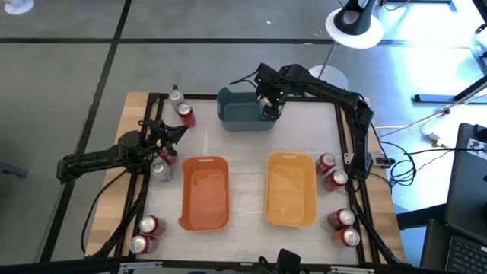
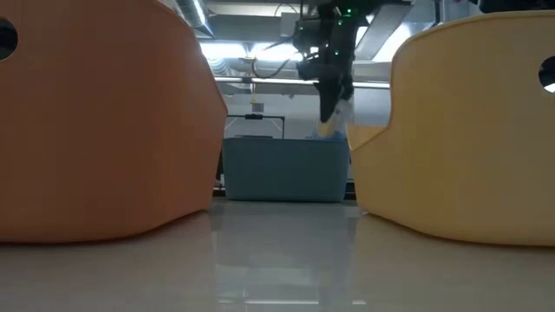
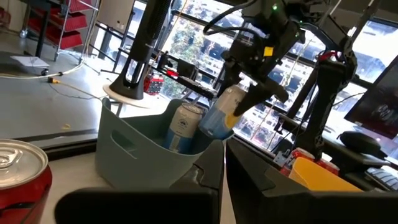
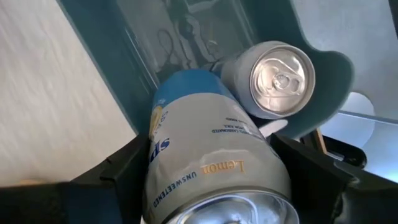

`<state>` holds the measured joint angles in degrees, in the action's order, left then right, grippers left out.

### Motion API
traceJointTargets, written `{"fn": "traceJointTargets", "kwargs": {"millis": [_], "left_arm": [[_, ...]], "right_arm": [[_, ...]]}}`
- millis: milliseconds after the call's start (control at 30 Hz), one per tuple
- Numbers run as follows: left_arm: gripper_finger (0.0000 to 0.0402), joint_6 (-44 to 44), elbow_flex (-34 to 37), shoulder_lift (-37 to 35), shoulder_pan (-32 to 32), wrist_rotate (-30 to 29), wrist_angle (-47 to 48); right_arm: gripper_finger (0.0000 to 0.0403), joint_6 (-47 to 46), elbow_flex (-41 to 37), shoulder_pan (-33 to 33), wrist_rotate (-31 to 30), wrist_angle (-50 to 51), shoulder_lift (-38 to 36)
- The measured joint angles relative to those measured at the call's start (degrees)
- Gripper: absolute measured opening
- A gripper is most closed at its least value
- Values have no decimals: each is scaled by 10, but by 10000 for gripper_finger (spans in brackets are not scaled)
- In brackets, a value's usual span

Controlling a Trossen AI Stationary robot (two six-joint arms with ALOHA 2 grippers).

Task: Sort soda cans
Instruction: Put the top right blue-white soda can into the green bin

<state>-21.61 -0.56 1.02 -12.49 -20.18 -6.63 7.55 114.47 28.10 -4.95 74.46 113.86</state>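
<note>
Right gripper [image 4: 205, 180] clasps a silver-blue can [image 4: 205, 162] by its smooth, rigid (probably light) sidewall above the blue bin [image 1: 240, 114]; left gripper [image 1: 176, 132], by the left cans, is closed.

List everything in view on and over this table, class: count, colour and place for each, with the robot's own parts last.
Red soda cans: eight, beside the table's left and right edges.
Silver-grey cans: two, left side.
Blue-and-white lemon can: one, held tilted over the blue bin.
Second can: one, silver top, upright inside the blue bin.
Blue bin: one, far middle.
Orange bin: one, near left.
Yellow bin: one, near right.
Left pincer: shut, by the left cans.
Right pincer: gripping the lemon can.
</note>
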Motion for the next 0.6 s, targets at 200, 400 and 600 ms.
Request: {"fn": "traceJointTargets", "kwargs": {"millis": [200,400,600], "left_arm": [[11,10,0,0,0,0,1],[11,15,0,0,0,0,1],[11,15,0,0,0,0,1]], "right_arm": [[282,-2,-31,0,0,-24,0],[282,-2,-66,0,0,-59,0],[282,-2,-97,0,-2,-78,5]]}}
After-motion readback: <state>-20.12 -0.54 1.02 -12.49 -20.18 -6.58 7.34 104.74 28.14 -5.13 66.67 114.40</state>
